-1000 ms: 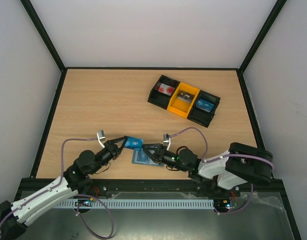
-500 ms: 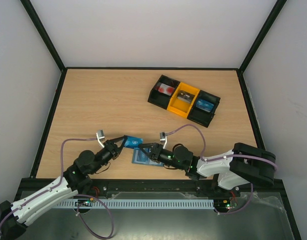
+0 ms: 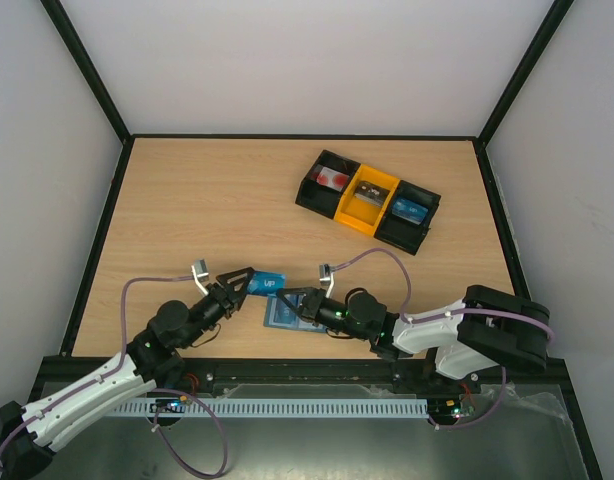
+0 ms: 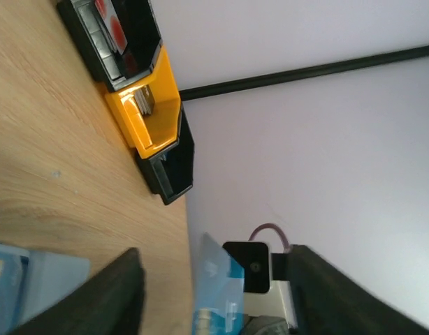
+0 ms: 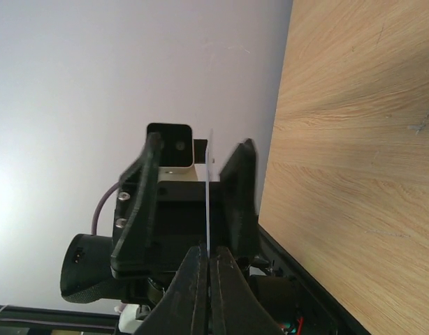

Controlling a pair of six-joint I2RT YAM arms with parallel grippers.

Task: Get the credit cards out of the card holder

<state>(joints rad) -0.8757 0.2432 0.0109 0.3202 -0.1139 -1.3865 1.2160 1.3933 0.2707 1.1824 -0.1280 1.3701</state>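
Observation:
A bright blue credit card [image 3: 270,284] hangs above the table between the two arms. My right gripper [image 3: 291,296] is shut on its right end; in the right wrist view the card [image 5: 209,174] shows edge-on, pinched between the fingertips [image 5: 198,269]. My left gripper [image 3: 249,283] stands open around the card's left end. In the left wrist view the card [image 4: 218,293] sits in the gap, apart from both fingers [image 4: 117,296]. The dusty-blue card holder [image 3: 285,318] lies flat on the table under the right gripper, and shows again at the lower left as the card holder [image 4: 40,283].
A black-and-yellow three-bin tray [image 3: 359,222] stands at the back right, also seen as the tray [image 4: 165,132]. Its bins hold a white card with red marks [image 3: 334,179], a grey item and a blue one [image 3: 410,209]. Black frame rails border the table.
The right gripper moved left and shut on the blue card. The left gripper, which was shut on that card, has opened around it.

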